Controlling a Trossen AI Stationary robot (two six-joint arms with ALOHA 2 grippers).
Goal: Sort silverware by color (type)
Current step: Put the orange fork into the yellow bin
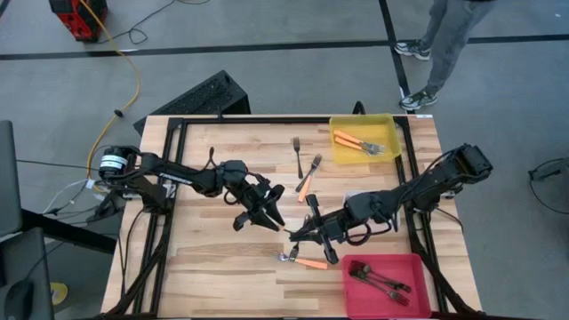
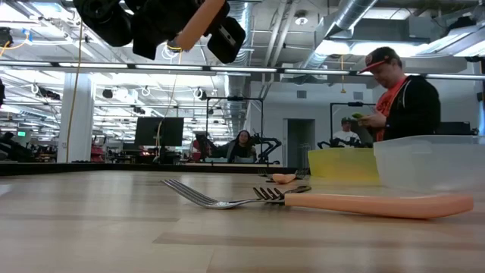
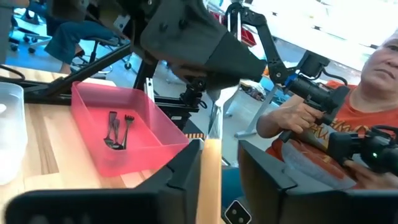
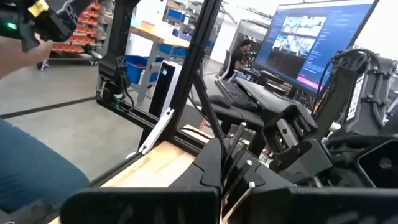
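Orange-handled fork [image 1: 286,228] is held above mid-table, at the centre of the high view, between both grippers. The left gripper [image 1: 273,220] is seen clasping its handle [image 3: 209,180] between partly parted fingers [image 3: 177,180]; the right gripper [image 1: 299,233] is clamped shut on the metal tine end. Open wood [image 1: 213,267] lies lower left. Other orange forks [image 1: 307,178] and a grey fork [image 1: 297,156] lie nearby; more rest in the yellow bin [image 1: 396,133] and red bin [image 1: 418,267].

A yellow bin [image 1: 396,149] sits at the far right corner of the wooden tabletop [image 1: 204,267], a red bin [image 1: 418,267] at the near right corner. A black box-like object lies on the floor beyond. A person [image 1: 444,44] stands nearby.
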